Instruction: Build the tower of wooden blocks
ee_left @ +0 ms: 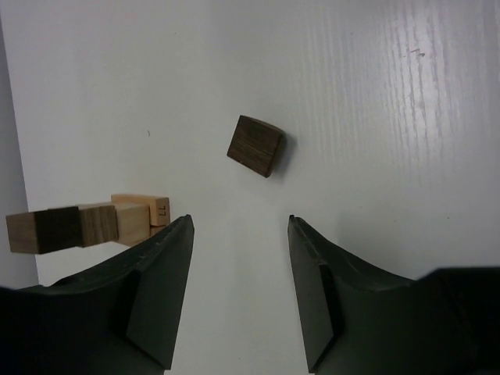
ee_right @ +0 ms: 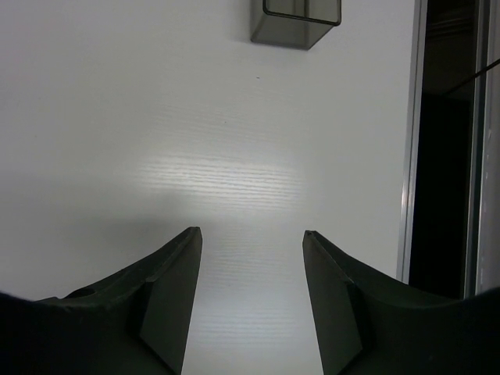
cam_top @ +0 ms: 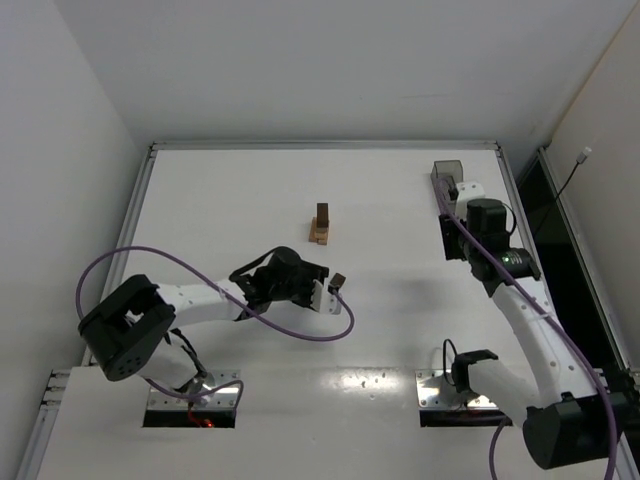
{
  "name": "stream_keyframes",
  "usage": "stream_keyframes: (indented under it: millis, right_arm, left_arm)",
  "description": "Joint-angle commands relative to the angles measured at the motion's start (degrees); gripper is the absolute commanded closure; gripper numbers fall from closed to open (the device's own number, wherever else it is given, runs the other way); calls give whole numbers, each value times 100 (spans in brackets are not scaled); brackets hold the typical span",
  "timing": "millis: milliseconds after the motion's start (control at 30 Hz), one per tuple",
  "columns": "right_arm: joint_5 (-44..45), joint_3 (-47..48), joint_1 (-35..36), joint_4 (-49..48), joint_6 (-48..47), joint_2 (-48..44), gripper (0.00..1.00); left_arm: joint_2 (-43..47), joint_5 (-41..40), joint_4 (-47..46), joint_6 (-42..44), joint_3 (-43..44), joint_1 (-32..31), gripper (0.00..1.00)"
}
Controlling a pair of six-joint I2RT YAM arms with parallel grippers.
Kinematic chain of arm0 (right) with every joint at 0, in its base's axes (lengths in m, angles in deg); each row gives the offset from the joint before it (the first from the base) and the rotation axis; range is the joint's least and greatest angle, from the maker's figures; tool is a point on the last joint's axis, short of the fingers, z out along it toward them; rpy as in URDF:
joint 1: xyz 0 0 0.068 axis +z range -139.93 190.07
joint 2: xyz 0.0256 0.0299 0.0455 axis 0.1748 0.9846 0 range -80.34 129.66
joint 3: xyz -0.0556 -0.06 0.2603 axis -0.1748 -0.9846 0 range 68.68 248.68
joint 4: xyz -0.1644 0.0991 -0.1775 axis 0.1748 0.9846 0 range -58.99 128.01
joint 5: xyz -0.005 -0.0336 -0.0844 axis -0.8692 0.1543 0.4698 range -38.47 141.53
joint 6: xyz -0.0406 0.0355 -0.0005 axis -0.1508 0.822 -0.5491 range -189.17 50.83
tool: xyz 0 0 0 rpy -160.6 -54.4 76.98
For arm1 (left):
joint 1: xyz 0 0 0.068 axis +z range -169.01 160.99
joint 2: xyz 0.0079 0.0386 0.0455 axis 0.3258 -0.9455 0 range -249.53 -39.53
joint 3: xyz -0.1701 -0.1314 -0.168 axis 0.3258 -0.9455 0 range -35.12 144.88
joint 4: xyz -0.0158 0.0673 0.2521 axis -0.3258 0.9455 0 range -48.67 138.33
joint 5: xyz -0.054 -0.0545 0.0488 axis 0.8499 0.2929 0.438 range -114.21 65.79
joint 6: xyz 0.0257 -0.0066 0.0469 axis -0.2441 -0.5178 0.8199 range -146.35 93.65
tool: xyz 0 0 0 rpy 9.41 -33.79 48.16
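Observation:
The wood block tower (cam_top: 322, 225) stands mid-table, with light tan blocks at the base and darker brown ones above. In the left wrist view the tower (ee_left: 86, 226) shows at the left edge. A loose dark brown cube (cam_top: 338, 281) lies on the table in front of the tower and to its right. It also shows in the left wrist view (ee_left: 256, 146), just ahead of my fingers. My left gripper (cam_top: 327, 297) (ee_left: 238, 223) is open and empty, just to the left of the cube. My right gripper (cam_top: 450, 200) (ee_right: 251, 232) is open and empty at the far right.
A dark translucent plastic tray (cam_top: 447, 172) (ee_right: 295, 19) stands at the back right, just ahead of my right gripper. A raised metal rim (cam_top: 325, 145) runs along the table's far edge. A purple cable (cam_top: 300, 330) loops off the left arm.

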Motion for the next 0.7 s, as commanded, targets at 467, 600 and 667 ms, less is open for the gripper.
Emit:
stream_keyframes:
  millis: [467,600,667]
  right_arm:
    - [-859,453,-930,-429,55,645,47]
    - [-973,453,-1044,-429,55,698,47]
    - [-1025,453,-1045,-429,55,698,47]
  left_arm:
    - [-958,444,-936,104,306,-302,48]
    - [-1116,444,-1077,104,359,-355,48]
    - [-1256,496,-1199,104,359,-355,48]
